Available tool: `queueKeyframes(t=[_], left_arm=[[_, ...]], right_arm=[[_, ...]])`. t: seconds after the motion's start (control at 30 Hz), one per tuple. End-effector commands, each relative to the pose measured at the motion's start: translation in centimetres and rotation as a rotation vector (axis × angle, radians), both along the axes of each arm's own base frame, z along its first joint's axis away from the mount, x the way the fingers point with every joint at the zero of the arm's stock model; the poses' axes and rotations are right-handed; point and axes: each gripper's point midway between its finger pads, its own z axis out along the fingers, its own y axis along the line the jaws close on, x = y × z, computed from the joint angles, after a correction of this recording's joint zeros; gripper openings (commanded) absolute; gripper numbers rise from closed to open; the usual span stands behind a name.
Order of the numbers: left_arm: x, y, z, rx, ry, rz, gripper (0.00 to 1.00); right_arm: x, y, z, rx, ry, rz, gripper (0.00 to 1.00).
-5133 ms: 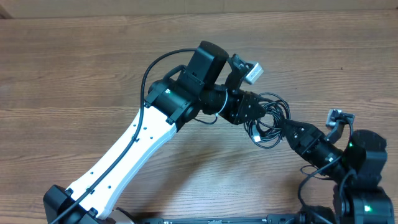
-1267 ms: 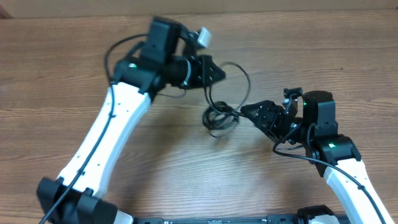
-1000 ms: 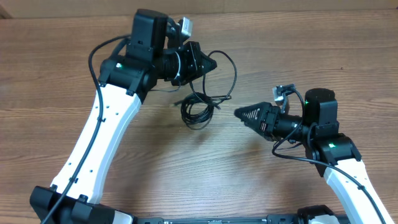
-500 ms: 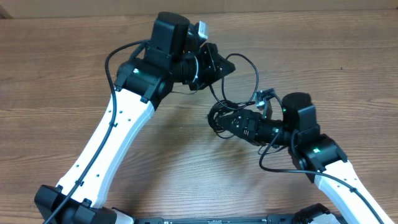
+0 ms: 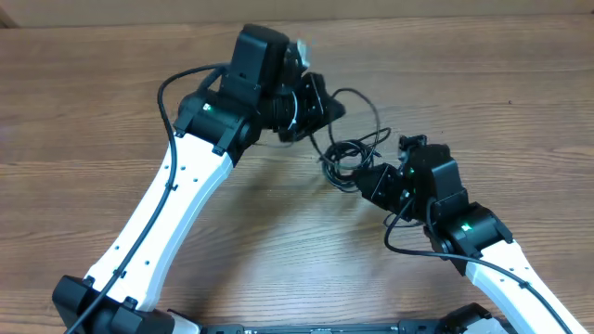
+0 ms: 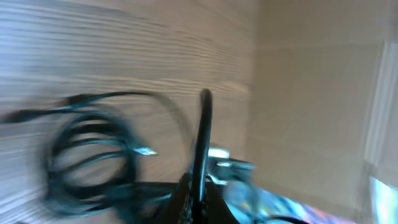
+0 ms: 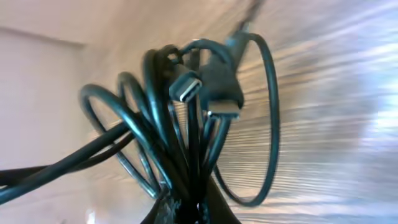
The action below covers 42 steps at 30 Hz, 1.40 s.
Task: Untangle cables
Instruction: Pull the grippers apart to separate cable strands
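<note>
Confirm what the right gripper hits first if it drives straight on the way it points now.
The cables: the right gripper is shut on the coil, which sits directly ahead. Past it, the line runs roughly toward the left gripper, though relative height is unclear from overhead.

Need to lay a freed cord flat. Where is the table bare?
Bare table left of the left arm, far right beyond the right arm, and between the arms up front. Crowded at centre, where left gripper and right gripper hold the cables.
</note>
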Motion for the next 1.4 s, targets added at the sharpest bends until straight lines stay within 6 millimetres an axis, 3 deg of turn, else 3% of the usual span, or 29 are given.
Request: queueKeyframes(t=[0.0,0.1,0.2,0.43,0.57,0.67,0.8,0.9,1.07,1.17,1.27,1.37], left_arm=[[2.6,7.3,-2.4,0.315,-0.054,0.251,0.04],[2.1,13.1,-4.8,0.544,0.012,0.393,0.04],[1.0,16.6,-5.9,0.67,0.076,0.453,0.04],[-0.2,17.9,-6.6,0.725,0.117,0.414,0.04],[-0.5,18.7,-6.7,0.767,0.126,0.427,0.04],[-0.8,21.0,-6.6,0.88,0.119,0.485,0.04],[-2.3,24.6,-6.4,1.026,0.17,0.636,0.04],[-3.2,26.0,-6.4,1.058,0.212,0.709,0.04],[-3.2,26.8,-6.4,1.047,0.235,0.756,0.04],[-3.2,26.3,-6.7,1.003,0.258,0.752,0.14],[-3.1,24.2,-7.4,0.9,0.294,0.68,0.19],[-2.0,20.2,-7.6,0.764,0.235,0.431,0.2]], right_arm=[[0.9,-2.0,-0.3,-0.103,-0.023,-0.086,0.04],[0.5,-2.9,-1.1,-0.156,-0.001,-0.098,0.04],[0.4,-3.7,-1.6,-0.205,0.007,-0.12,0.04],[0.5,-1.3,0.0,-0.099,-0.042,-0.017,0.04],[0.9,-0.9,0.9,-0.078,-0.071,-0.012,0.04],[1.0,-0.3,2.8,-0.06,-0.12,0.029,0.04],[1.5,-0.2,6.9,-0.043,-0.209,0.033,0.04],[1.8,-0.5,10.1,-0.073,-0.315,0.053,0.04],[2.0,-2.7,11.7,-0.159,-0.342,-0.041,0.04],[2.0,-4.3,11.0,-0.225,-0.321,-0.099,0.04],[1.7,-4.0,10.6,-0.221,-0.3,-0.082,0.04],[1.5,-3.4,10.7,-0.194,-0.297,-0.052,0.04]])
